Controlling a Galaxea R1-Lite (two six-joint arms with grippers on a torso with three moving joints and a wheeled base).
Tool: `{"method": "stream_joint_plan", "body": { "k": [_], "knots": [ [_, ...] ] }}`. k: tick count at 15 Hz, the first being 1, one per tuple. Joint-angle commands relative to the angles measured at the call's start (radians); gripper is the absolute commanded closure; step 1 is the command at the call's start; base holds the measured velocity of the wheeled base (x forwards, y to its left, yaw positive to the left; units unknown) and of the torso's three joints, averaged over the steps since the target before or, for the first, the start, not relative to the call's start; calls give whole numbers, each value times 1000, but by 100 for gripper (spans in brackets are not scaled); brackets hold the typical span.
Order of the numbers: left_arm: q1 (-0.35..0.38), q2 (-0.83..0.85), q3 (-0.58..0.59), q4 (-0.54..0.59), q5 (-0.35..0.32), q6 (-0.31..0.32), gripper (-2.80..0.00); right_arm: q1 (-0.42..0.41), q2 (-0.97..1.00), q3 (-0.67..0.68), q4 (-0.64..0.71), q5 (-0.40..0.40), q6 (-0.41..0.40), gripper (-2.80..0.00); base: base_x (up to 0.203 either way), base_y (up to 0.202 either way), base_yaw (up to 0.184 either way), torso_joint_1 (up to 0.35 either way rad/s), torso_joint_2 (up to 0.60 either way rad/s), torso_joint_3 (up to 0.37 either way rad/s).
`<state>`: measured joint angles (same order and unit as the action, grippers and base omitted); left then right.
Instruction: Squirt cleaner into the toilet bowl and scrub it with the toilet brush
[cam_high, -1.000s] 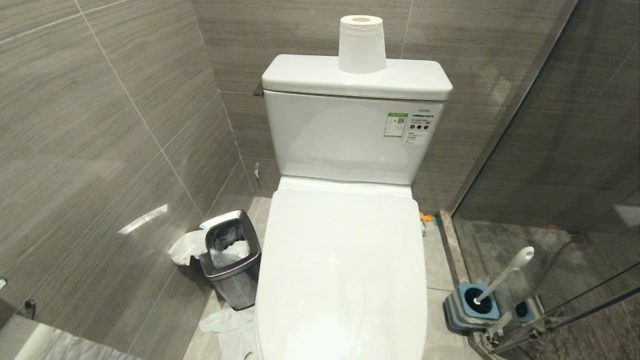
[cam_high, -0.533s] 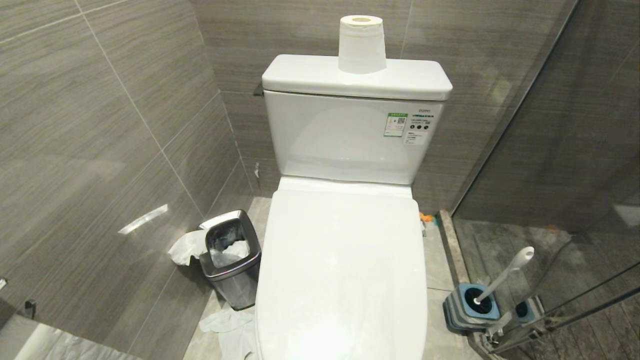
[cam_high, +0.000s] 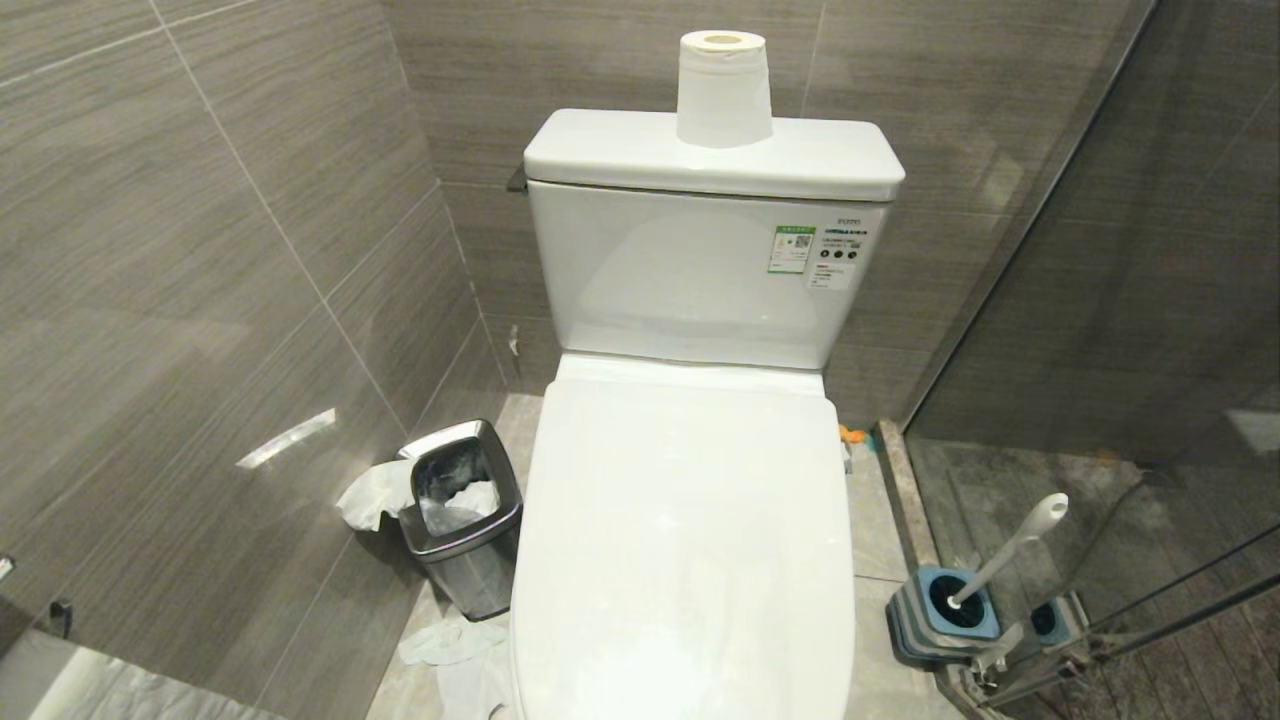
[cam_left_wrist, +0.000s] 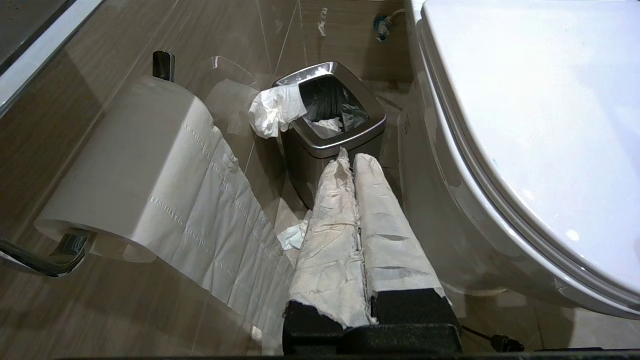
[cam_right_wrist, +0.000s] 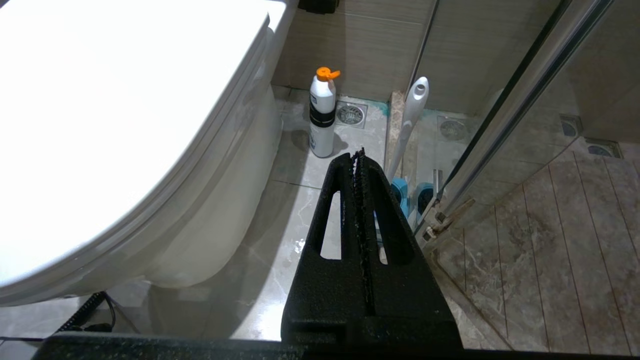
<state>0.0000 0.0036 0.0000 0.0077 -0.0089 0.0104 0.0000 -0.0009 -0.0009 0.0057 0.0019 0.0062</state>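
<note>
Toilet bowl (cam_high: 690, 540) hidden under a lowered white lid, basin unseen, so no sign of cleaner liquid either. Tank behind it with a small green-white sticker (cam_high: 791, 248), and a paper roll (cam_high: 723, 88) upright on the tank top.

Left gripper (cam_left_wrist: 350, 157) low beside the toilet's left flank, fingers wrapped in white paper and pressed together, holding nothing. Just past its tips, a square steel waste bin (cam_left_wrist: 300, 142) with crumpled tissue (cam_left_wrist: 272, 110) draped over the rim. On the side away from the toilet, a wall-mounted paper roll (cam_left_wrist: 125, 160) with a long sheet trailing down. On the other side, close by, the toilet's curved white wall and lid edge.

Right gripper (cam_right_wrist: 359, 156) low on the toilet's right side, black fingers shut tight on nothing. Just beyond the fingertips, toilet brush (cam_right_wrist: 407, 125) standing tilted in its blue holder (cam_right_wrist: 400, 192), white handle with flared end leaning up, bristle head sunk out of sight in the holder. Not touched by the fingers. Farther ahead and toward the toilet, a white bottle (cam_right_wrist: 322, 117) with an orange cap and black band, upright on the floor tiles near a floor drain (cam_right_wrist: 350, 114). On the side away from the toilet, a glass shower partition (cam_right_wrist: 500, 115) in a metal frame.

Neither arm within the head view; from there, brush and holder at the foot of the glass partition, well apart from the bin across the toilet.
</note>
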Motion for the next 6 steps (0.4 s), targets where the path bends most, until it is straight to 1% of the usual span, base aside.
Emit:
{"method": "stream_joint_plan", "body": {
  "k": [1, 6],
  "knots": [
    [0, -1, 3, 0, 0, 0, 0, 0, 1, 1, 0, 0, 1, 0, 0, 0, 0, 0, 0, 0],
    [0, -1, 3, 0, 0, 0, 0, 0, 1, 1, 0, 0, 2, 0, 0, 0, 0, 0, 0, 0]
  ]
}}
